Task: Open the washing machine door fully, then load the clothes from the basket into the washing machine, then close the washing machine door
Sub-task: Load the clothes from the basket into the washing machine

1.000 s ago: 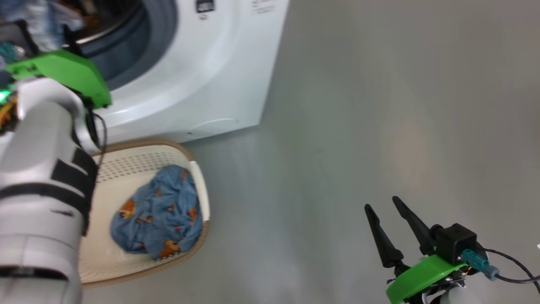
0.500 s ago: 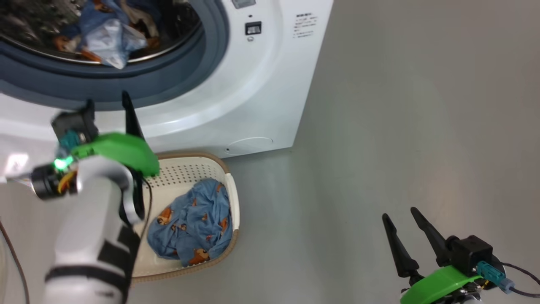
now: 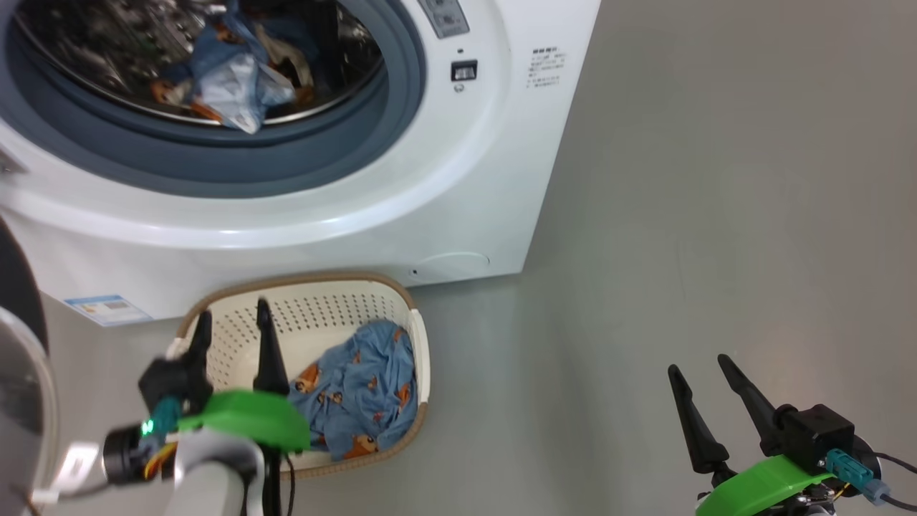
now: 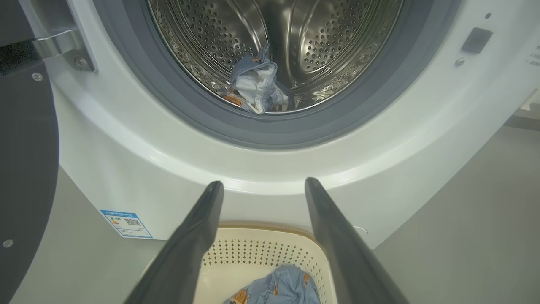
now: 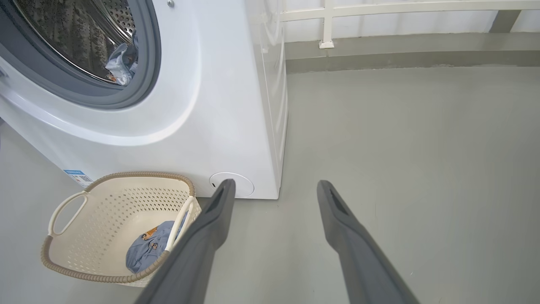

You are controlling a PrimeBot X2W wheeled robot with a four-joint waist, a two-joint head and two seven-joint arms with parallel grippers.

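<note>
Over the basket's (image 3: 301,279) left end, your left gripper (image 3: 233,314) hovers, fingers apart with nothing between them.
You see one blue cloth (image 3: 365,390) lying in the basket's right end and another bundle (image 3: 229,79) inside the washer (image 3: 466,179); the door (image 4: 25,160) stands swung open at left. Your right gripper (image 3: 698,364) hangs spread over the floor (image 3: 716,215), well apart.
</note>
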